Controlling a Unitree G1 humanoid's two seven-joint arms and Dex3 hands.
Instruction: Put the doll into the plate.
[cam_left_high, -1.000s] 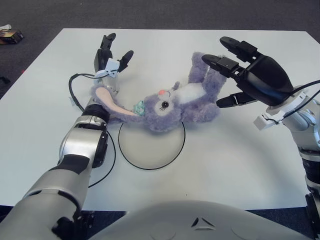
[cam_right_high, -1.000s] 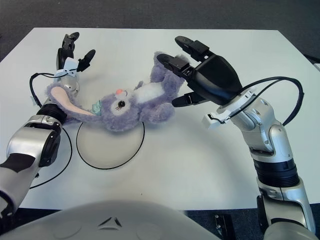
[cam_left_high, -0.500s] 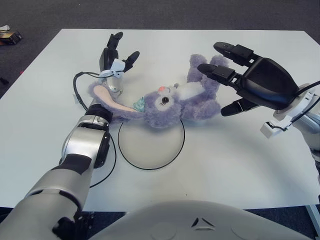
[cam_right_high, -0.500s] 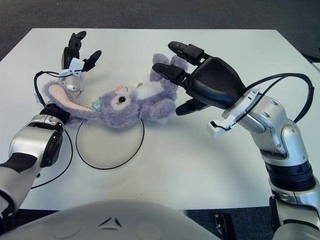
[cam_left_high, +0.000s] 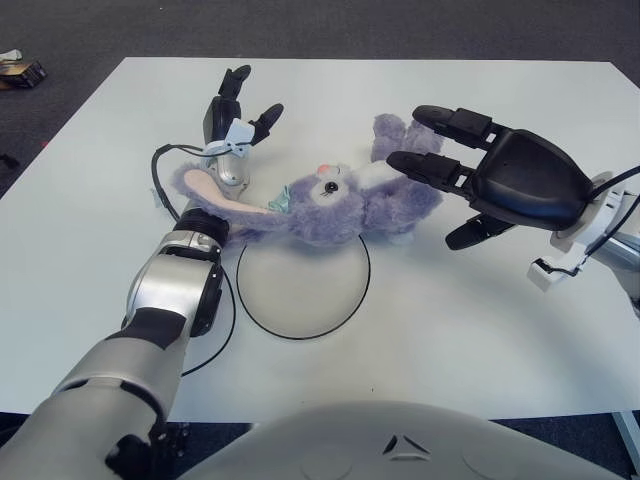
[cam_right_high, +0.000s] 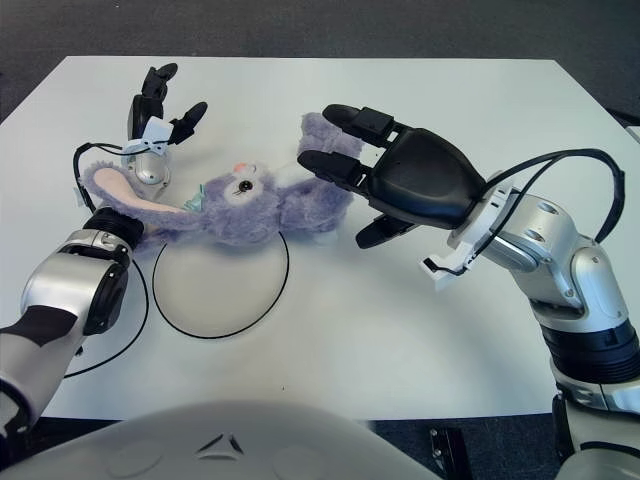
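The round white plate (cam_left_high: 303, 290) holds nothing, its black rim just clipped at the far edge by the purple plush bunny doll (cam_left_high: 330, 200). The bunny lies lengthwise across the table (cam_left_high: 480, 330), long pink-lined ears stretched toward the left hand (cam_left_high: 232, 115), legs toward the right hand (cam_left_high: 480, 170). Right hand reaches in from the right, palm down, fingers spread and gripping nothing, two fingertips over the legs. Left hand rises just beyond the ears, wrist under them, fingers splayed upward, empty.
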